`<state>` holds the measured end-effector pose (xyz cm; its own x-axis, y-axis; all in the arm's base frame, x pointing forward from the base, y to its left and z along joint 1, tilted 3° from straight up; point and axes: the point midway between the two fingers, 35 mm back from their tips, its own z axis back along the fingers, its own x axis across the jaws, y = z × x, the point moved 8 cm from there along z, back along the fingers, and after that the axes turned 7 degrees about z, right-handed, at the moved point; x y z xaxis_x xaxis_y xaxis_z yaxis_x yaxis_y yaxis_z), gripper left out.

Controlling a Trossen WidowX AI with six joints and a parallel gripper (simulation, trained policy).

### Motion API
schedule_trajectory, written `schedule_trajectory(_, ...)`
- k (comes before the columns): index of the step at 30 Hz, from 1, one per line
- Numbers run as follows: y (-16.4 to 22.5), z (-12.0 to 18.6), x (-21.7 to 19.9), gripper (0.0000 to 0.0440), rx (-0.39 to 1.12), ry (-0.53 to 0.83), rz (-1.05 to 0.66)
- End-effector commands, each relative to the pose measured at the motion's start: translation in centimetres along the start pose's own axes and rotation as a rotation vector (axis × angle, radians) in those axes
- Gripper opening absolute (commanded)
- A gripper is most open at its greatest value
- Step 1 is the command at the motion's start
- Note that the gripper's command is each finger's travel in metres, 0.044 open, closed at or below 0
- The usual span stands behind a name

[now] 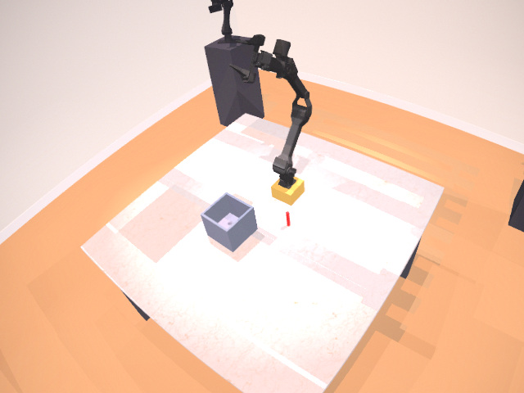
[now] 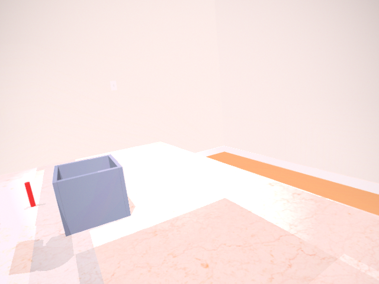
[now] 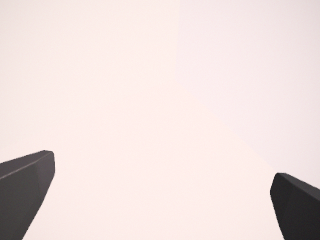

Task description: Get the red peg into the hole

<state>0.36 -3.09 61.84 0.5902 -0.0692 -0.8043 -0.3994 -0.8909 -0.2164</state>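
Note:
The red peg (image 1: 288,219) (image 2: 29,194) stands upright on the table, beside the box and in front of the arm's base. The open grey-blue box (image 1: 241,237) (image 2: 92,202) stands on the table. Its pale bottom plate (image 1: 226,217) shows a small dark hole in the top view; the box's near wall hides it in the exterior view. My gripper (image 1: 225,53) (image 3: 165,174) is wide open and empty. It is raised high behind the table, far from the peg and the box. The wrist view shows only plain wall between the fingers.
The arm stands on a yellow base block (image 1: 291,196) on the pale table (image 1: 270,295). A dark pedestal (image 1: 237,92) with another black arm (image 1: 227,20) stands behind the table's far corner. A dark object (image 1: 518,209) is at the right edge of the top view.

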Motion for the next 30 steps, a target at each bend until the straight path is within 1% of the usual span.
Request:
schedule_trajectory(1,-0.3,-0.1,1.3,0.044,-0.003,-0.046,-0.034)
schedule_trajectory(12,-0.9,-0.6,6.5,0.044,0.021,-0.25,-0.19)
schedule_trajectory(18,-1.1,-0.9,9.7,0.044,0.047,-0.395,-0.294)
schedule_trajectory(30,-1.1,-0.4,15.6,0.044,0.161,-0.65,-0.502)
